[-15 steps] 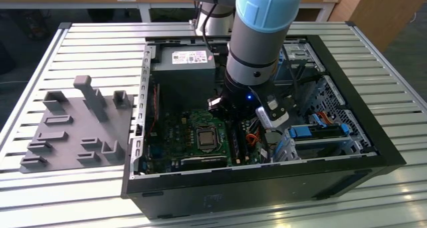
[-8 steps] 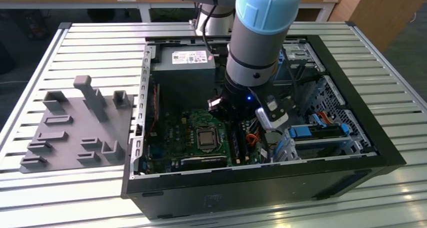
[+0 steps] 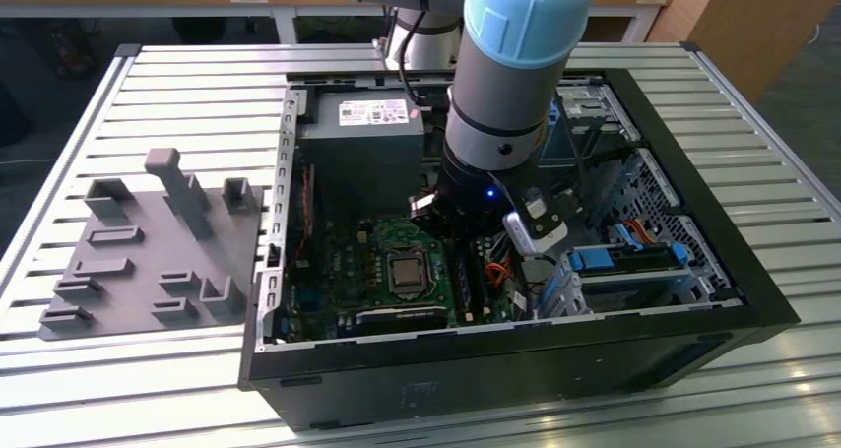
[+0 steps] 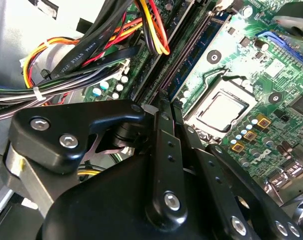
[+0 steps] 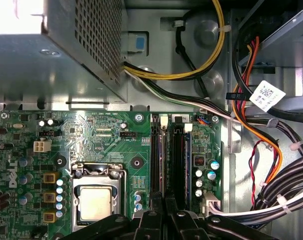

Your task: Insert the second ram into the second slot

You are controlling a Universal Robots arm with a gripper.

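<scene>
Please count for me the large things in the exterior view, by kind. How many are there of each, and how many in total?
Robot arm: 1
Open computer case: 1
Power supply box: 1
Processor socket: 1
Grey holder plate: 1
Total: 5

Grey arm (image 3: 506, 84), light-blue joint caps, black pincer (image 4: 166, 125)

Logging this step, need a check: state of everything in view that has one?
computer case: lying on its side, open, side panel off.
processor socket: chip in place, frame shut, no cooler on it.
blue memory stick: standing in a slot; cannot tell if it is latched.
black slot beside it: looks empty.
end effector: low inside the case, over the memory slots.
</scene>
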